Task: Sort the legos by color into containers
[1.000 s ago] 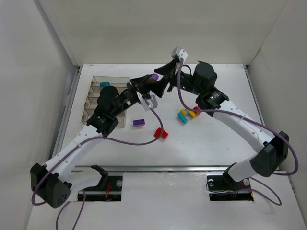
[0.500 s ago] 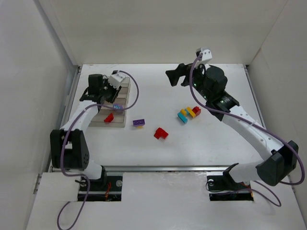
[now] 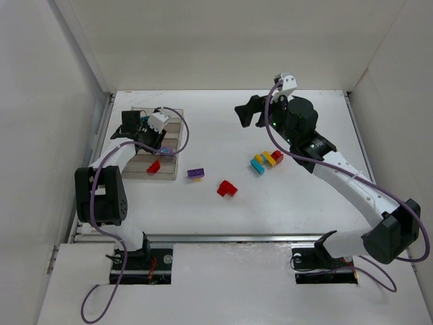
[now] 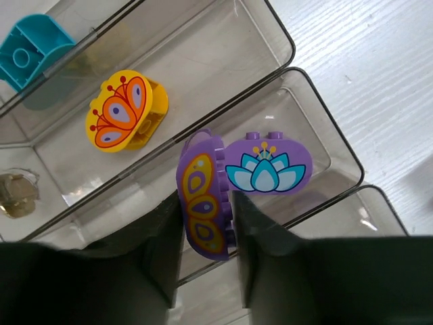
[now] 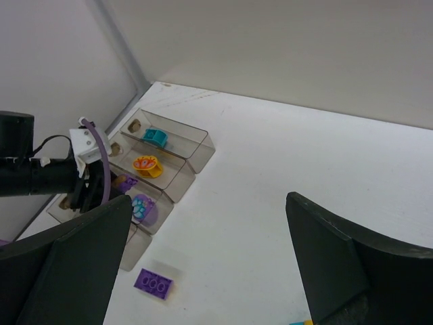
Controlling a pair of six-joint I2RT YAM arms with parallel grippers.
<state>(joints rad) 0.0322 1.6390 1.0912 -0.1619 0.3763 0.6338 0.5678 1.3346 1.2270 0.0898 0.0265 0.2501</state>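
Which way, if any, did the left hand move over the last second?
Yes. The left hand, holding a purple lego, swung left from right of the organizer box to over it.

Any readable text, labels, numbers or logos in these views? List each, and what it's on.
None readable in any view.
Only printed pictures, no letters: wing pattern on the yellow rounded plastic brick, lotus flower on the purple rounded plastic brick in the clear smoky container, wing pattern on the second purple brick between the left fingers.
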